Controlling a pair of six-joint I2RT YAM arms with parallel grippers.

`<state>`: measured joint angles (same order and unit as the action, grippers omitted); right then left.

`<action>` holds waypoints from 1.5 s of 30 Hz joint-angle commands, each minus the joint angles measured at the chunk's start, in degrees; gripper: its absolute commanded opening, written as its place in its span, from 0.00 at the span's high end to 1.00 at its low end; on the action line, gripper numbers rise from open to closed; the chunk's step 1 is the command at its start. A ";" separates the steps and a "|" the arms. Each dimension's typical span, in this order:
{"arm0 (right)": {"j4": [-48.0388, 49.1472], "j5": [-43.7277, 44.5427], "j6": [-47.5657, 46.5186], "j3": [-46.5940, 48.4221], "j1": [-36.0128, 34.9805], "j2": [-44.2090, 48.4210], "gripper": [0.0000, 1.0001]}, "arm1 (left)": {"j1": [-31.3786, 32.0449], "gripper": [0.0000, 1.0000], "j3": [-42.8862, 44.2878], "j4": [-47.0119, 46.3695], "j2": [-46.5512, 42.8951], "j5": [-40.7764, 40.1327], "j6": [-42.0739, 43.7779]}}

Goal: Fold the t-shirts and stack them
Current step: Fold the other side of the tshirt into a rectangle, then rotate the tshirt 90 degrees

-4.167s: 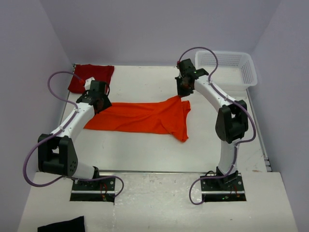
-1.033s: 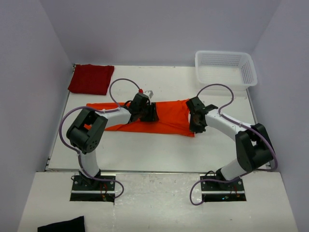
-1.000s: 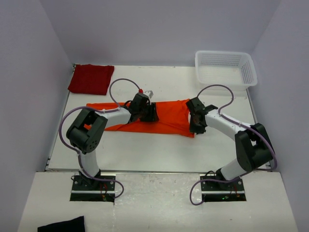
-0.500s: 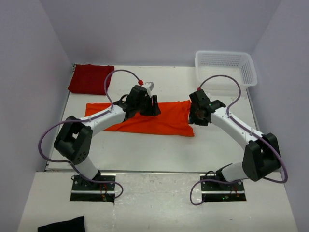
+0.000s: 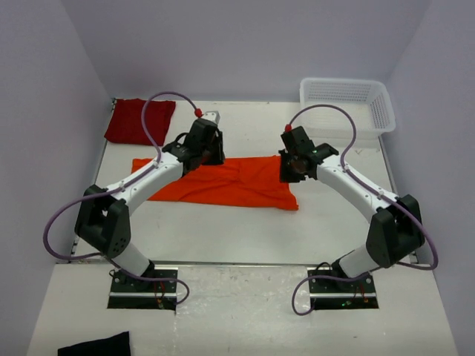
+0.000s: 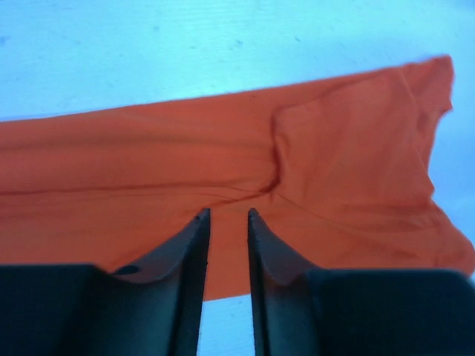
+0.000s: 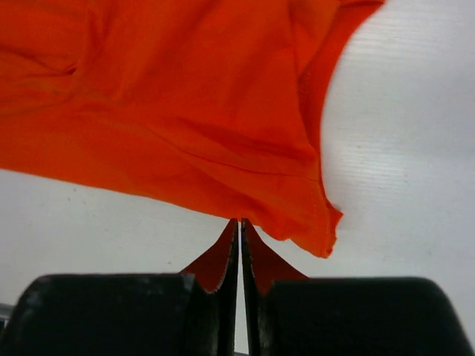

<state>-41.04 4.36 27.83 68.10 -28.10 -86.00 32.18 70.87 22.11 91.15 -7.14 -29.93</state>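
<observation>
Firstly, orange t-shirt (image 5: 230,182): we see it lying flat as a long band across the middle of the table (image 5: 223,233). Its long side runs left to right, and soft creases run along it.
crimson t-shirt (image 5: 137,120): we find it folded into a flat, roughly square shape in the far left corner of the table, well apart from the orange t-shirt.
left gripper (image 6: 226,215): we see it over the far edge of the orange t-shirt, about midway along the band. Its fingers stand a narrow gap apart with nothing between them, and the cloth lies below their tips.
right gripper (image 7: 239,222): we see it at the right end of the orange t-shirt, by the far corner of the cloth. Its fingers are pressed together, with the tips well above the cloth. No cloth is caught between them.
basket (image 5: 347,121): white mesh, in the far right corner of the table, apart from both shirts.
black cloth (image 5: 96,345): a small dark piece at the near left, in front of the left arm's base, partly cut off by the picture's edge.
</observation>
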 commanded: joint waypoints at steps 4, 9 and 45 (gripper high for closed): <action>2.63 -5.77 1.17 7.66 -4.24 -8.13 1.00 | -4.76 1.00 8.66 2.59 7.98 3.34 8.56; 3.86 -4.63 2.57 6.18 -6.53 -6.83 1.00 | -3.62 1.00 12.70 -5.31 13.60 28.02 8.67; 3.15 -3.13 6.71 -5.09 -11.89 7.53 1.00 | -4.48 1.00 62.00 2.96 63.52 38.76 7.35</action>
<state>-39.62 1.76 33.47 61.63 -38.94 -75.68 32.75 128.09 23.00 150.76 32.80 -21.98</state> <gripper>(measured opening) 0.003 0.002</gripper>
